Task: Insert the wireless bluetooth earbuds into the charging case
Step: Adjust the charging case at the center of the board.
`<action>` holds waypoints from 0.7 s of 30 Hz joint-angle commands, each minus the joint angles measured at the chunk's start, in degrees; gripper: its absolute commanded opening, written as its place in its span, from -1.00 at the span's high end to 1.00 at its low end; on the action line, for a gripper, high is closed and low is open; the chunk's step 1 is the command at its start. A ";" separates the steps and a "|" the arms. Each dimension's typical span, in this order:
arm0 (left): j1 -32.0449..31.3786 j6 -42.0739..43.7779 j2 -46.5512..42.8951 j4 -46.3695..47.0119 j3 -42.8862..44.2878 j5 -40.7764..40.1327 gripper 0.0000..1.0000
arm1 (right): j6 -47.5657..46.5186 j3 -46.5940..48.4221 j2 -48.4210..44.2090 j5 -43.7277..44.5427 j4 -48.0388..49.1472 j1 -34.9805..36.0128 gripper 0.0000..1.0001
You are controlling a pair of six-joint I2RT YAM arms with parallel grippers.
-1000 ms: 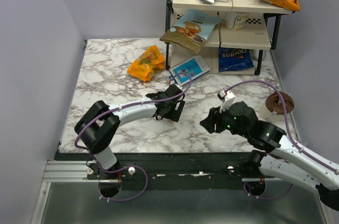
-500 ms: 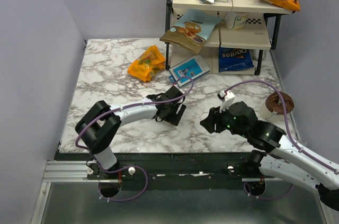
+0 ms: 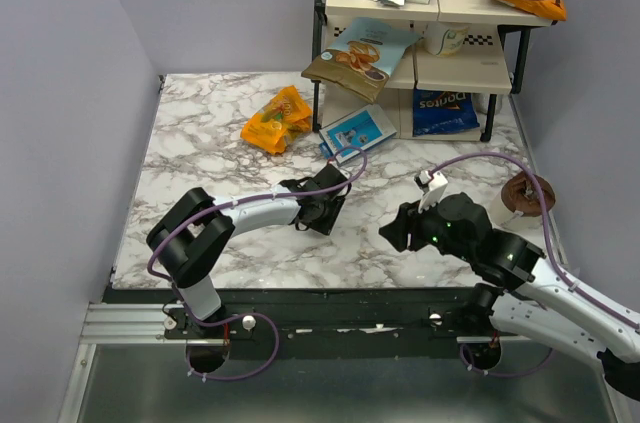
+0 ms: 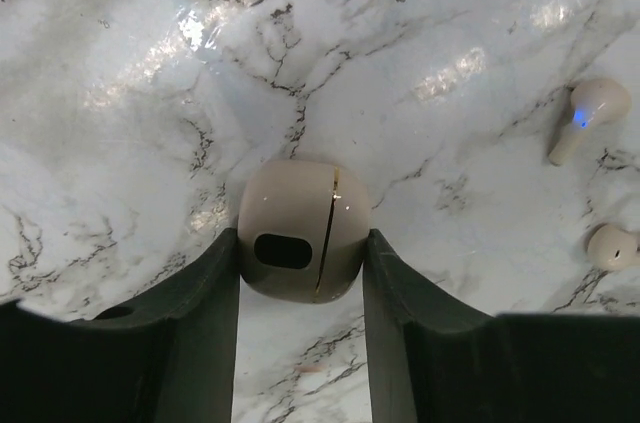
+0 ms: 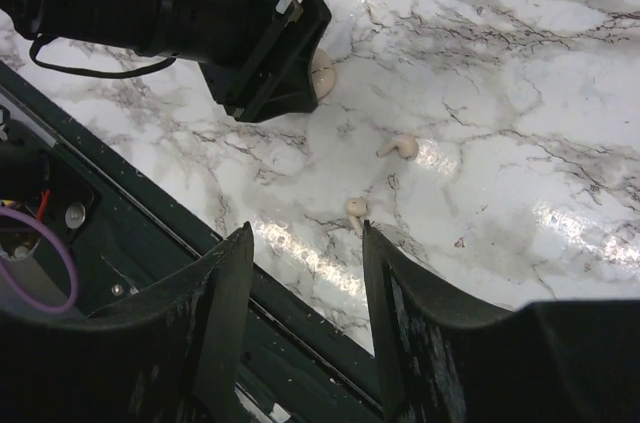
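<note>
The charging case (image 4: 302, 230), a cream-beige rounded case with its lid seam closed, lies on the marble between my left gripper's (image 4: 302, 273) fingers (image 4: 205, 288). Both fingers press its sides. It also shows in the right wrist view (image 5: 322, 73) at the tip of the left gripper. Two cream earbuds lie loose on the marble to its right: one with a blue light (image 4: 590, 108) and one nearer (image 4: 612, 246). In the right wrist view they are the farther earbud (image 5: 400, 146) and the nearer earbud (image 5: 355, 208). My right gripper (image 5: 305, 243) is open and empty, above the table's front edge, just short of the nearer earbud.
An orange snack bag (image 3: 277, 119) and a blue packet (image 3: 357, 130) lie at the back of the table. A shelf rack (image 3: 430, 13) with bags and boxes stands at the back right. A brown disc (image 3: 527, 193) sits at the right edge. The black front rail (image 5: 300, 323) is under the right gripper.
My left gripper's jaws have narrowed and its wrist has shifted slightly on the marble. The right arm has edged slightly to the right.
</note>
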 commanded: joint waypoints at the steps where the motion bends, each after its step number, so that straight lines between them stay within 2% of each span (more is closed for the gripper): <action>1: -0.23 -7.80 1.03 0.00 -0.72 -2.60 1.00 | -0.01 1.09 -1.36 1.51 -1.93 -0.25 -0.12; 4: -0.40 -19.38 -0.02 1.93 -1.07 -4.35 1.00 | 0.96 1.35 -1.72 1.95 -1.67 -0.16 -0.12; 5: -0.40 -27.42 -0.20 2.11 -1.07 -5.67 1.00 | 1.22 1.44 -1.72 1.87 -1.49 -0.16 -0.12; 9: -0.31 -50.46 2.95 -11.56 5.41 -10.78 1.00 | 2.27 1.53 -1.89 1.25 -0.70 -0.24 -0.12; 12: -0.31 -60.87 7.61 -20.26 11.92 -9.82 1.00 | 2.36 1.62 -2.24 0.90 -0.53 -0.16 -0.12; 14: -0.49 -63.61 10.51 -22.66 15.62 -10.51 1.00 | 2.28 1.62 -2.86 0.81 -0.70 -0.16 -0.11; 20: -2.33 -77.15 8.50 -23.20 13.16 -17.11 1.00 | 2.36 0.22 -4.27 1.25 -0.79 -0.16 -0.11; 21: -2.33 -77.51 8.68 -23.55 13.34 -17.37 0.90 | 2.45 0.12 -4.44 1.25 -0.88 -0.16 -0.11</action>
